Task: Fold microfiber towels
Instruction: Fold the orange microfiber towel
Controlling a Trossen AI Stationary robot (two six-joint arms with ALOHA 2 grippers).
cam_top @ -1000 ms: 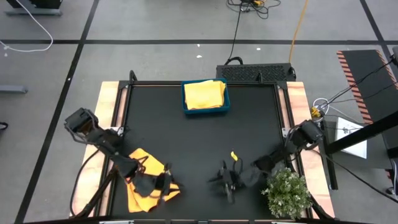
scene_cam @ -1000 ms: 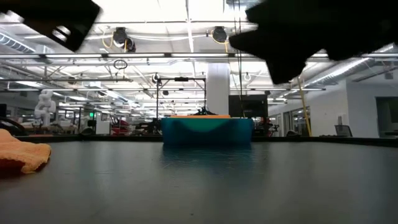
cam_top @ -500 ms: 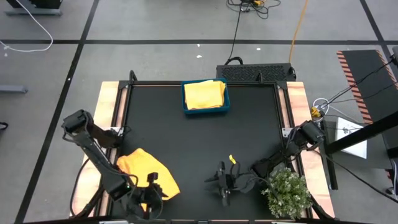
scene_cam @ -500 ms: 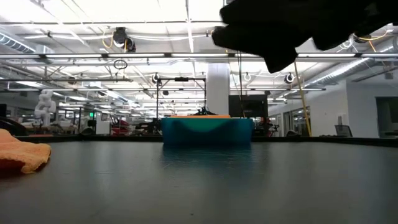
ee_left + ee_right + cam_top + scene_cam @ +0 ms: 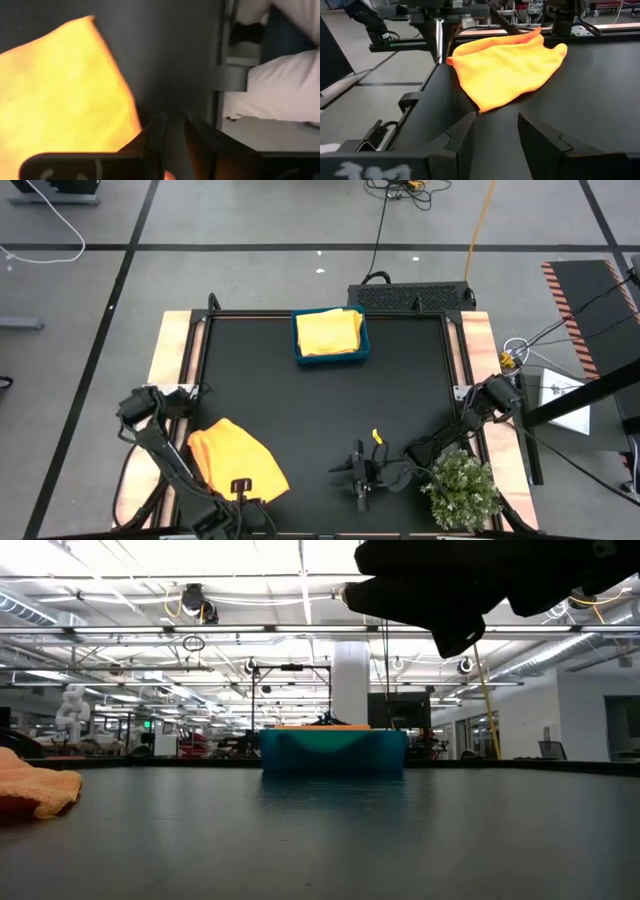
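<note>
The orange towel lay mostly flat at the near left of the table, unfolded. The left gripper hung past the towel's near edge, at the table's near rim, fingers nearly closed and grasping nothing. The right gripper hovered near centre-right, fingers parted and empty, aimed across the mat toward the towel. A yellow towel sat in the tray at the far centre.

Risks, as judged:
- A narrow finger gap on the left could pinch a single layer or miss the edge, so the cloth would drag instead of lifting.
- A grab at the middle would fold in creases and leave an uneven stack.
- The right arm ran close beside the plant; a wide swing could knock it.
- Both arms converging on one small cloth could collide.

The surface was a matte black mat with wooden side strips. A small yellow piece was part of the right gripper. The room beyond was a bright open lab with ceiling light rows, a white pillar and distant equipment.
</note>
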